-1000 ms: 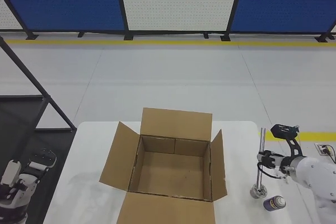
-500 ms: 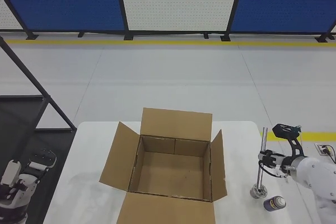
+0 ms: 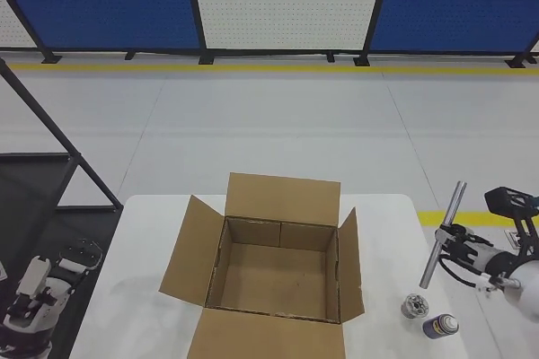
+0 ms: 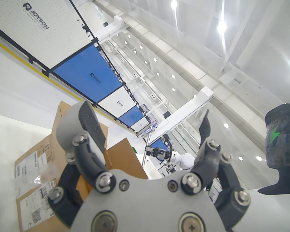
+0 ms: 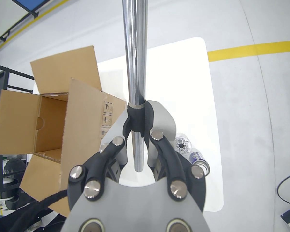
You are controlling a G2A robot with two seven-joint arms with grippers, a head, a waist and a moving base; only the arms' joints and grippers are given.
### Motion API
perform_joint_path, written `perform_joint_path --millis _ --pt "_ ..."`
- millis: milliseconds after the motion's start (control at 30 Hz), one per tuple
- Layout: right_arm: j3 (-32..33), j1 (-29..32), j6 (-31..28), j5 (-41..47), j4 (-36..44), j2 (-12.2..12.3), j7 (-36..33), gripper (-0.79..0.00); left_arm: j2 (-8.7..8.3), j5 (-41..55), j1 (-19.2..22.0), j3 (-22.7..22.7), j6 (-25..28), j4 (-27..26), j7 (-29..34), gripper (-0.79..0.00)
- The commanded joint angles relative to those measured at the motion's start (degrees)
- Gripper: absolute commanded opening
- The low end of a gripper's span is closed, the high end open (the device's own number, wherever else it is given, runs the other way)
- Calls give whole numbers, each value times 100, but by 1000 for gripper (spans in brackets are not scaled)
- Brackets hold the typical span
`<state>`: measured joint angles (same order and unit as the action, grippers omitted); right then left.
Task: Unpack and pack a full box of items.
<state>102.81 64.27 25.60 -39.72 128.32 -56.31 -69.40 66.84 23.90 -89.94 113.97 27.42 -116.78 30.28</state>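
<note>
Fig.: 1 open cardboard box [image 3: 274, 269], 4 flaps out, mid-table [image 3: 144, 296]. R gripper [image 5: 136, 121] clenched on 1 chrome rod [image 5: 134, 37], tilted, over the table's R edge, with the box's R flap between rod and box interior. Nearby are 1 round metal base [image 3: 415, 306] and 1 spray can [image 3: 440, 326], just beside each other. L gripper [image 4: 146, 121] off table's L side, fingers spread.

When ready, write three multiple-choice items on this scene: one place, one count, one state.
1. Where is the spray can? A inside the cardboard box; B on the table beside the round metal base; C in the right gripper.
2. How many box flaps are open? A two; B three; C four.
3. The right gripper is: A open; B shut on the metal rod; C shut on the can.
B: the can sits by the base. C: four flaps splay outward. B: it clamps the rod.
</note>
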Motion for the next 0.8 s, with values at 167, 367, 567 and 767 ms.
perform_joint_path --millis 167,367,567,767 --pt "257 9 72 93 394 36 -105 -785 -12 -31 51 -175 -20 -79 191 0" --pt "257 9 72 93 394 36 -105 -785 -12 -31 51 -175 -20 -79 191 0" --pt "204 102 -100 210 449 27 123 -785 -12 -32 54 -178 -32 -90 173 0" --pt "-122 -75 -959 109 632 77 404 -785 -17 -281 259 -218 -568 -213 -259 0"
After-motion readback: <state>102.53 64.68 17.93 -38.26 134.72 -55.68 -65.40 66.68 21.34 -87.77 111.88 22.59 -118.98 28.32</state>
